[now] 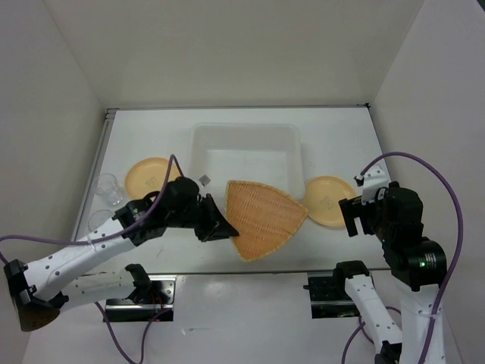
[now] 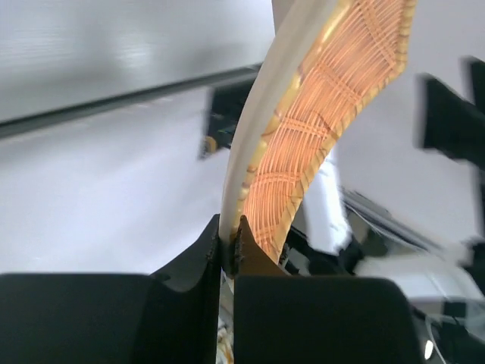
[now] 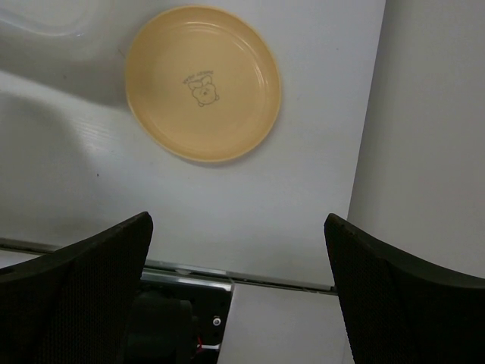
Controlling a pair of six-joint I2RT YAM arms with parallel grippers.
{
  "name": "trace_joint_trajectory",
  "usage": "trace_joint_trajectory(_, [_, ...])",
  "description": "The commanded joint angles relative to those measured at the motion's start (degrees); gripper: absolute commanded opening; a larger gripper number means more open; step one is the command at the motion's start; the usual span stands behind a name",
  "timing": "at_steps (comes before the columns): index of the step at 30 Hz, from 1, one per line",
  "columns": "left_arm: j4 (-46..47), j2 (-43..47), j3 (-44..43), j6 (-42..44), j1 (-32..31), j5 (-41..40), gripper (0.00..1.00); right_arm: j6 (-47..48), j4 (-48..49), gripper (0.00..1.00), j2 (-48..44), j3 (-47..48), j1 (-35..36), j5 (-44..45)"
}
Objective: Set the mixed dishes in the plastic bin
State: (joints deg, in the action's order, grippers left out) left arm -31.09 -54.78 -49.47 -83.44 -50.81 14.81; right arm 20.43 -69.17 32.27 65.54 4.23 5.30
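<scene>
My left gripper (image 2: 229,227) is clamped on the rim of the woven fan-shaped dish (image 1: 267,216), and the dish spreads away to its right. The plastic bin (image 1: 246,130) sits just beyond the gripper. Its near wall meets the dish's far edge in the picture, whether touching it or not, I cannot tell. A yellow plate (image 1: 145,176) and the clear cup (image 1: 111,189) lie left of that arm. My right gripper (image 3: 236,224) hangs spread wide, holding nothing, with the second plate (image 3: 202,83) just ahead of it.
</scene>
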Motion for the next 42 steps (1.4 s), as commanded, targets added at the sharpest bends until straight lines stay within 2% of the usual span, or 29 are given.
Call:
trace_joint_trajectory(1, [-3.1,-3.0,-15.1,3.8,-0.1,5.2,0.00,-0.6,3.0,0.98,-0.8,-1.0,-0.5,1.4])
trace_joint_trajectory(3, [-3.2,-3.6,-20.1,3.8,-0.6,-1.2,0.00,-0.6,3.5,0.98,-0.8,-1.6,-0.5,1.9])
trace_joint_trajectory(5, [1.5,-3.6,-21.0,1.8,0.1,-8.5,0.00,-1.2,3.5,0.98,-1.3,-1.6,-0.5,1.9])
trace_joint_trajectory(7, [5.2,-7.6,-21.0,2.6,5.4,-9.7,0.00,-1.8,3.5,0.98,-1.3,-1.6,-0.5,1.9])
trace_joint_trajectory(11, [13.0,-22.5,-25.7,4.0,9.7,-10.7,0.00,-2.3,4.1,0.98,-0.1,-0.2,-1.2,1.9])
trace_joint_trajectory(15, [11.1,-37.6,-35.5,6.1,11.2,-16.5,0.00,-2.3,4.7,0.98,0.6,2.9,-1.7,2.4])
trace_joint_trajectory(18, [11.1,-43.6,-40.5,6.2,12.6,-17.0,0.00,-2.3,4.7,0.98,0.6,4.7,-1.7,3.0])
trace_joint_trajectory(20, [9.2,-44.7,-41.4,3.5,14.0,-17.0,0.00,-2.8,4.7,0.98,0.6,4.7,-1.7,3.0])
trace_joint_trajectory(24, [12.1,-42.3,-35.0,0.2,14.6,-20.9,0.00,-2.8,4.7,0.98,0.1,5.2,-2.2,3.6])
trace_joint_trajectory(27, [13.3,-41.8,-31.2,-1.8,15.8,-20.9,0.00,-2.8,4.7,0.98,-0.5,4.7,-2.2,3.6])
trace_joint_trajectory(35, [14.0,-45.8,-28.7,-2.4,15.8,-19.2,0.00,-3.4,4.7,0.98,-0.5,4.1,-2.7,3.6])
trace_joint_trajectory(42, [14.5,-50.9,-30.2,-4.5,15.2,-18.7,0.00,-3.4,4.7,0.98,-1.1,4.1,-2.7,4.1])
